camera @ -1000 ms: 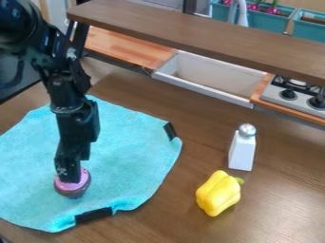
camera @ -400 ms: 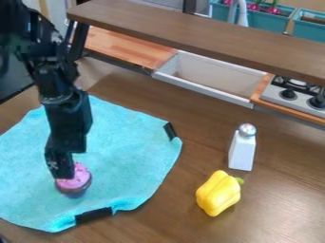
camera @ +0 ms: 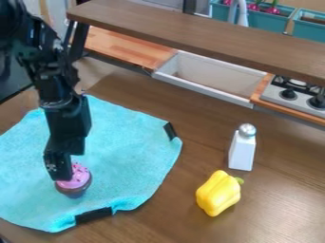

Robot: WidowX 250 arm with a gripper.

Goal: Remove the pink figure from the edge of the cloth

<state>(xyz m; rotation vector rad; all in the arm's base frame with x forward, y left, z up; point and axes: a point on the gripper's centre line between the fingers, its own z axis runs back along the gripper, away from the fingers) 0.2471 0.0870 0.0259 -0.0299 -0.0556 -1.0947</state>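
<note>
The arm (camera: 56, 80) came in from the upper left and hung down over the blue cloth (camera: 120, 133), which lay on the brown counter (camera: 181, 218) and ran out of view at the left. The pincer (camera: 58, 172) was low, at the upper left side of the cupcake (camera: 78, 179); how far open it was, or whether it had hold of anything, could not be told. The cupcake, brown below with a speckled pink top, sat upright on the lower part of the cloth, inside its edge. Right of it, one black strip (camera: 93, 215) lay on the cloth's lower edge and another (camera: 169, 131) on its right edge. Behind, a white sink (camera: 209, 78) was set in a light wooden top (camera: 127, 46), under a long brown shelf (camera: 196, 35). On the counter, well apart from the cloth, lay a yellow pepper (camera: 217, 194), with a white shaker (camera: 242, 151) upright just behind it. Farther right was a stove (camera: 291, 103) with black knobs.
</note>
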